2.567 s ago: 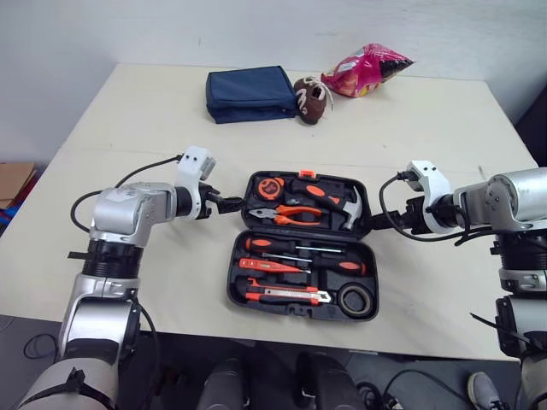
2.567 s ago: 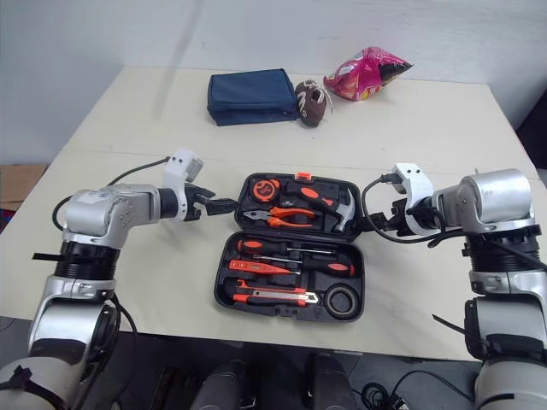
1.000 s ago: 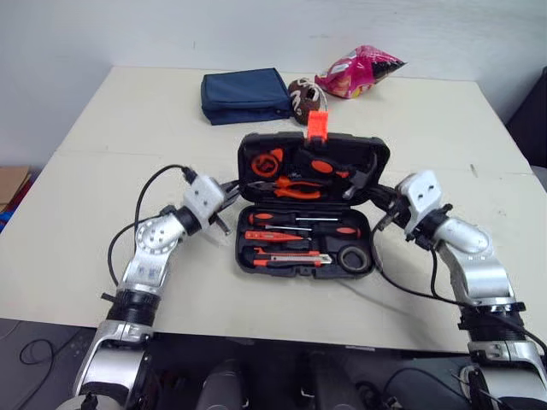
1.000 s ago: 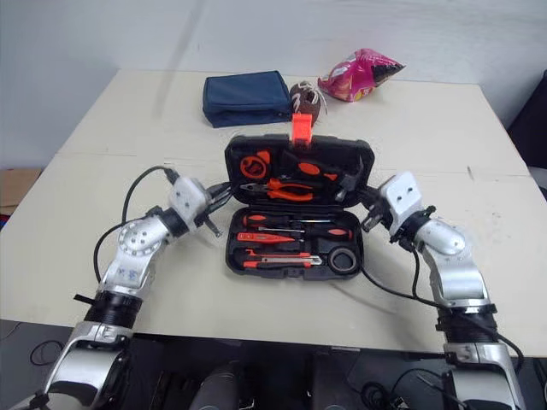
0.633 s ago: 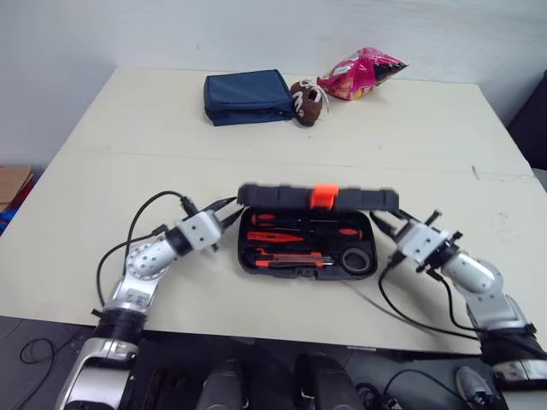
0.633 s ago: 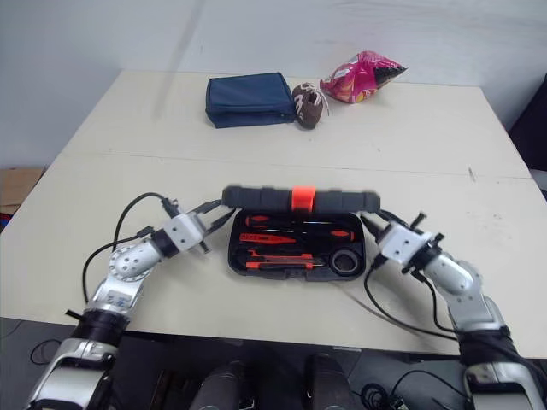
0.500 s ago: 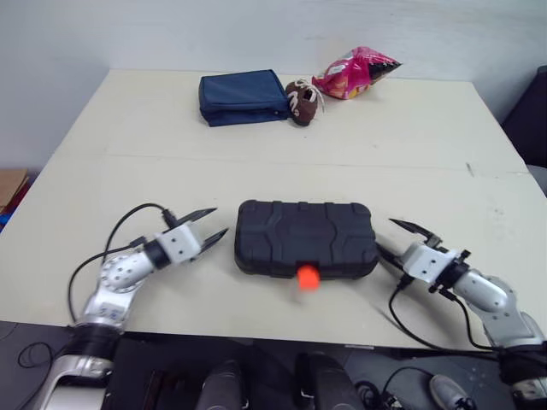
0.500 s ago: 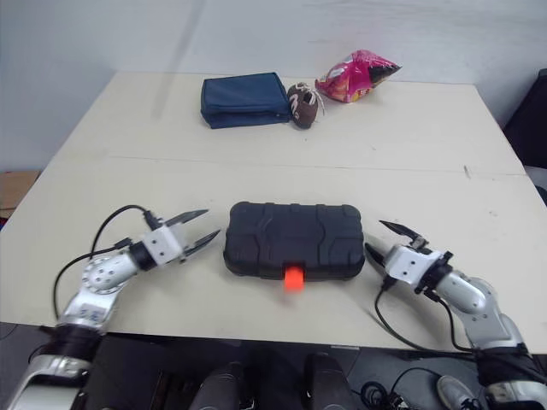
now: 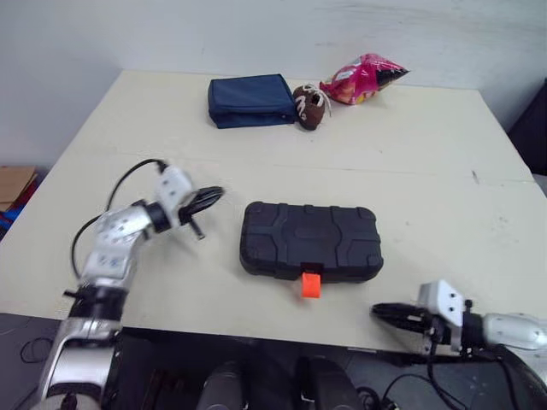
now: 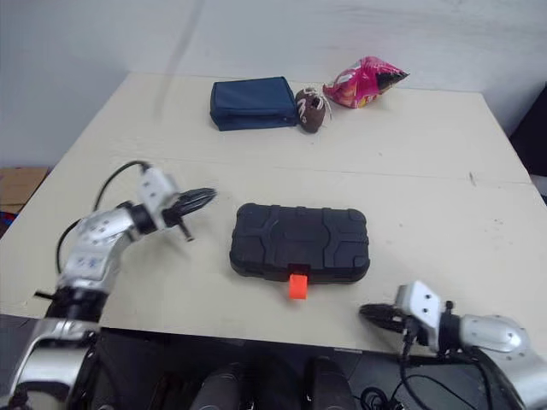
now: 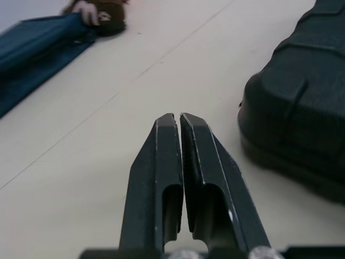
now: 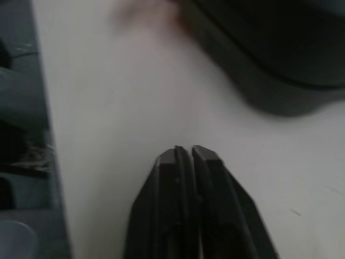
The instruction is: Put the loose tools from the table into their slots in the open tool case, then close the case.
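The black tool case [image 9: 309, 241] lies flat and shut on the table [image 9: 410, 154], ribbed lid up, 1 orange latch [image 9: 311, 284] sticking out from its near side.

Silver-grey jointed left arm [image 9: 111, 248] with white wrist block [image 9: 173, 182] and looping black cable [image 9: 128, 173]; tapered black left gripper [image 9: 219, 192] and right gripper [image 9: 376, 312].

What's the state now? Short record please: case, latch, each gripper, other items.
case: black tool case, lid closed, flat on the table
latch: orange latch at the case's front edge; whether it is snapped shut, cannot tell
left gripper: shut, empty, off the case's left end, apart from it
right gripper: shut, empty, near the table's front edge, apart from the case
other items: blue pouch, small brown shoe, pink snack bag, all at the far side
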